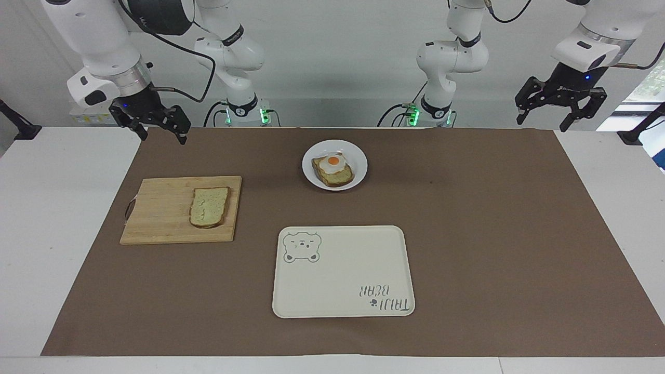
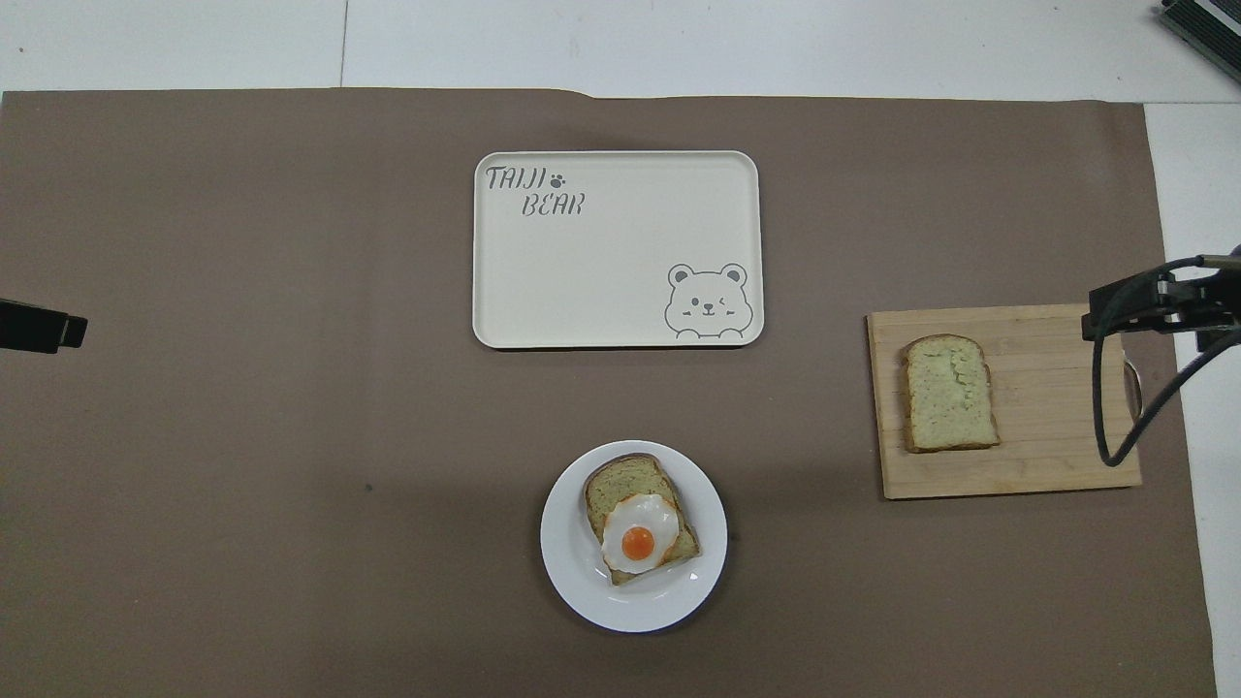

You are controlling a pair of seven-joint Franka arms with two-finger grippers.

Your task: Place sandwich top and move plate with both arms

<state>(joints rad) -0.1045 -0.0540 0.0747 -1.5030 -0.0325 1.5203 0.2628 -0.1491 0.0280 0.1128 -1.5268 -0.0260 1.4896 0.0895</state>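
Facing view shows the right gripper [image 1: 160, 128] raised over the table's edge near the pale wooden cutting board [image 1: 161, 213], fingers spread wide and empty, while the left gripper [image 1: 560, 111] waits aloft at its own end, likewise open and holding nothing. The sandwich top [image 1: 209, 206], a plain greenish-tan slice with dark crust, lies flat on that board, well apart from the small round white plate [image 1: 358, 158] bearing the egg-topped slice [image 1: 333, 171]. I judge the first step barely begun: the right gripper must descend over the slice and pinch it.
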